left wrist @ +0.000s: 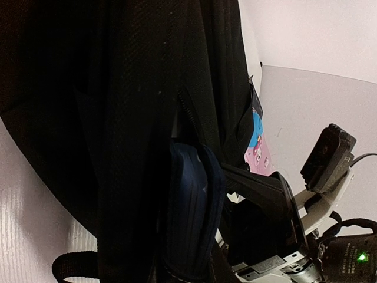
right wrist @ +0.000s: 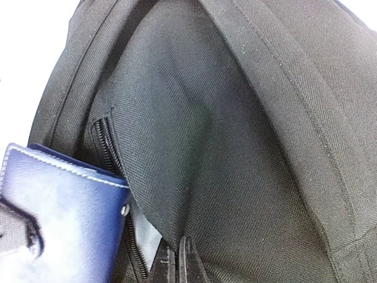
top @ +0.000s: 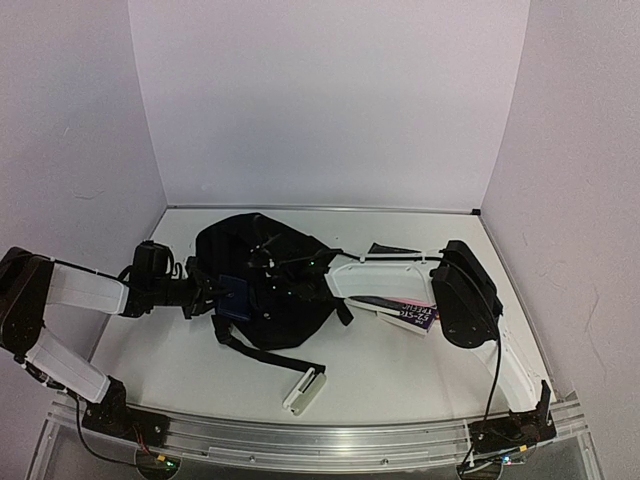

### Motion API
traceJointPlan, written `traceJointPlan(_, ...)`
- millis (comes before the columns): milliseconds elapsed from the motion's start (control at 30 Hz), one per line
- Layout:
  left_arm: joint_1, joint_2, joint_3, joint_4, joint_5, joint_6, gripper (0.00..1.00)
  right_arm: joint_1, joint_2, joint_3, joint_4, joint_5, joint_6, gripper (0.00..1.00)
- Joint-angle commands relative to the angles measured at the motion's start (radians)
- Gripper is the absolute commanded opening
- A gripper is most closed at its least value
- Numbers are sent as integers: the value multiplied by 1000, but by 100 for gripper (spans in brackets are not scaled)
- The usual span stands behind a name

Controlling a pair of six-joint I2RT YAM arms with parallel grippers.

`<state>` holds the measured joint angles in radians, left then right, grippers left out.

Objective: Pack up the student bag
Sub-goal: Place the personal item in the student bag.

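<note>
Top external view: the student bag (top: pixel 270 285) lies slumped a little toward 10 o'clock of the table (top: pixel 400 380) centre, its top close to the back edge.
Left gripper (top: pixel 220 297): at the bag's 8 o'clock side, jaws narrowly parted and clamped on a navy wallet (top: pixel 234 298) held on edge.
Right gripper (right wrist: pixel 175 265): fingertips pressed together at the lower edge of a fabric flap. By my reading it pinches the flap and lifts it off the zip opening (right wrist: pixel 109 144).
Wallet position: one corner sits at the zip mouth, touching the flap. Most of it is outside, with grey lining showing just beside it.
Done so far: the pocket looks held open and the wallet is lined up with it.
Left to do: the task looks to be at an early stage. The wallet is not yet in, and a pink-and-blue booklet (top: pixel 405 312) at the bag's 3 o'clock and a white case (top: pixel 304 390) at its 6 o'clock lie outside on the table.
Edges: back wall at 12 o'clock, side walls at 9 and 3, metal rail (top: pixel 320 435) at 6.
Open room: the widest bare stretch lies between 4 and 6 o'clock of the bag.
Obstructions: the right forearm crosses above the booklet, boxing it in. A strap (top: pixel 262 352) trails toward the white case and could snag.
</note>
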<state>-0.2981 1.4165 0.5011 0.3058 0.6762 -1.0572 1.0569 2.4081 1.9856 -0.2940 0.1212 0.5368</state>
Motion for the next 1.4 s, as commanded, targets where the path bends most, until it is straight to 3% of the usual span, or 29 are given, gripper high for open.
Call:
traceJointPlan(0, 0, 48, 29, 89, 6, -49, 0, 6, -100, -5, 75, 1, 32, 0)
traceJointPlan(267, -7, 82, 9, 75, -21, -58, 0, 9, -107, 0, 90, 8, 41, 0)
traceJointPlan(600, -16, 209, 24, 425, -123, -181, 0, 30, -113, -32, 106, -55, 63, 0)
traceJointPlan(1000, -106, 388, 69, 658, -242, -223, 0, 45, -123, -58, 117, -52, 102, 0)
traceJointPlan(1233, -142, 374, 93, 511, -281, -136, 0, 45, -117, -55, 117, -44, 119, 0)
traceJointPlan(1367, -143, 279, 131, 274, -297, -36, 16, 46, -123, -68, 116, -32, 120, 0)
